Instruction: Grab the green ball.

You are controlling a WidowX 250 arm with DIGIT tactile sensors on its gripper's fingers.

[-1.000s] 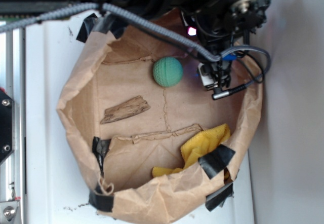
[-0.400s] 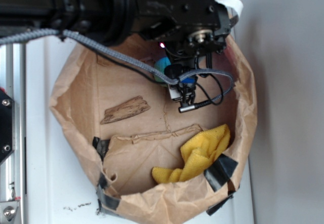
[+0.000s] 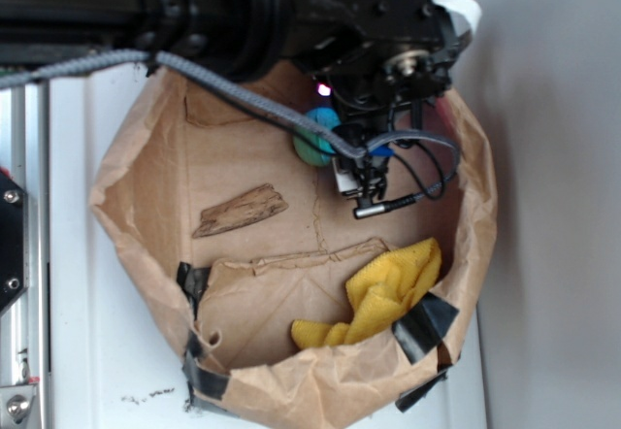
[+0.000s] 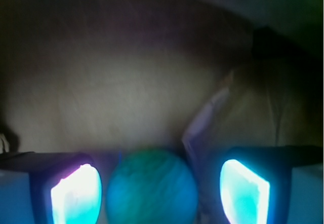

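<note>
The green ball point(image 3: 310, 141) lies on the floor of the paper bag near its far wall, partly covered by the black arm in the exterior view. My gripper point(image 3: 330, 138) is down over it. In the wrist view the ball point(image 4: 152, 188) sits between my two glowing fingers. It is close to the left finger point(image 4: 76, 196), and a gap shows between it and the right finger point(image 4: 244, 191). My gripper point(image 4: 161, 196) is open around the ball, not closed on it.
The brown paper bag point(image 3: 126, 186) has tall crumpled walls held with black tape point(image 3: 422, 324). A piece of wood point(image 3: 240, 210) lies on its floor at the left. A yellow cloth point(image 3: 388, 288) is bunched at the near right. A grey cable point(image 3: 233, 89) hangs across.
The arm has moved left from beside the ball to directly over it, so the ball is now partly hidden beneath the gripper. The bag's rim has shifted slightly.
</note>
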